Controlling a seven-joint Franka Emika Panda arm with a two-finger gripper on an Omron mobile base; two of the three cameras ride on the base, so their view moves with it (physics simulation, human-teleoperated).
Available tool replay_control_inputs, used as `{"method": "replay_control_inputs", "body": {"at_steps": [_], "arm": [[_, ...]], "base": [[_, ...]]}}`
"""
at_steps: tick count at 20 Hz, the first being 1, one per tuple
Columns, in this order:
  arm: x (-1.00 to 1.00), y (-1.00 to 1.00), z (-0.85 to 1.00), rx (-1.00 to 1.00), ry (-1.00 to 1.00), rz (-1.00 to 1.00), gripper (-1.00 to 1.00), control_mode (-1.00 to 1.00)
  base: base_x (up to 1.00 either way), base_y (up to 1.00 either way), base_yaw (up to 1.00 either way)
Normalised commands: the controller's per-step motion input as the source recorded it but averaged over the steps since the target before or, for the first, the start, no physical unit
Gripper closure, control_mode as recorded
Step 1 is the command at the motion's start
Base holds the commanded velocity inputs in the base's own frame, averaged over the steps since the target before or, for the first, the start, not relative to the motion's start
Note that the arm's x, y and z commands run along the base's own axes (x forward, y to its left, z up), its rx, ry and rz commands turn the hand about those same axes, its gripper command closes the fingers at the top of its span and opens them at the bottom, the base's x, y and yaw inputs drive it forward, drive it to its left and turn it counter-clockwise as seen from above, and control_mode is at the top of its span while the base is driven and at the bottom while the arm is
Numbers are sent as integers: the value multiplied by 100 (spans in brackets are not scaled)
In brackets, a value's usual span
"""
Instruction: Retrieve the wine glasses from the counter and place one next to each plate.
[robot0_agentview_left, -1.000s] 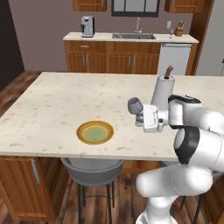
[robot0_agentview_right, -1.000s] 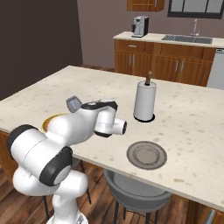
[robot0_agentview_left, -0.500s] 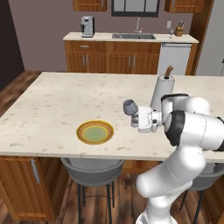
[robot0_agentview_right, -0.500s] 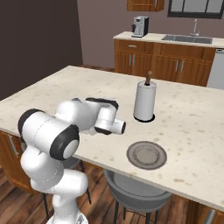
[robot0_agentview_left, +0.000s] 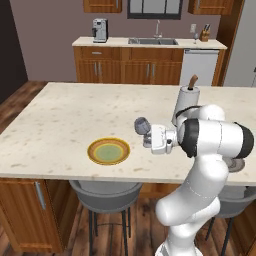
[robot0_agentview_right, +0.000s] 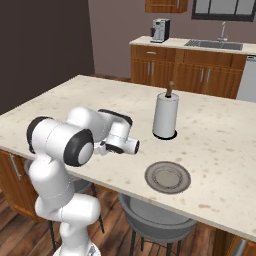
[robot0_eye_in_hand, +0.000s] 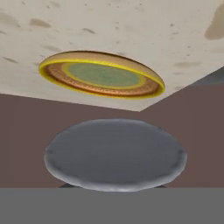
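Note:
One wine glass (robot0_agentview_left: 141, 124), blue-grey, hangs above the island top, right of the orange-rimmed plate (robot0_agentview_left: 108, 150). My gripper (robot0_agentview_left: 147, 134) is shut on it from the right. In the hand view that plate (robot0_eye_in_hand: 103, 75) lies close ahead on the beige top. The grey plate (robot0_agentview_right: 167, 176) rests near the island's front edge on the right, and my arm partly covers it in the left base view. The counter (robot0_agentview_left: 150, 42) with its sink runs along the back wall.
A paper-towel roll (robot0_agentview_right: 165, 116) stands upright on the island behind the grey plate. Grey stools (robot0_agentview_left: 105, 191) sit under the island's front edge, one of them (robot0_eye_in_hand: 116, 153) below the orange-rimmed plate. A coffee machine (robot0_agentview_left: 100, 30) is on the back counter.
My gripper has carried the wine glass leftward over the island, nearer the orange-rimmed plate. The elbow has swung up.

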Motion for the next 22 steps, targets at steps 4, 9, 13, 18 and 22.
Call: {"method": "replay_control_inputs", "body": {"at_steps": [4,9,13,18,22], "arm": [[17,12,-9,0,0,0,100,-100],[21,1,-1,0,0,0,100,-100],[15,2,-3,0,0,0,100,-100],[1,15,-12,0,0,1,100,-100],[11,11,-18,0,0,1,100,-100]], "base": [[0,0,0],[0,0,0],[0,0,0],[0,0,0],[0,0,0]]}}
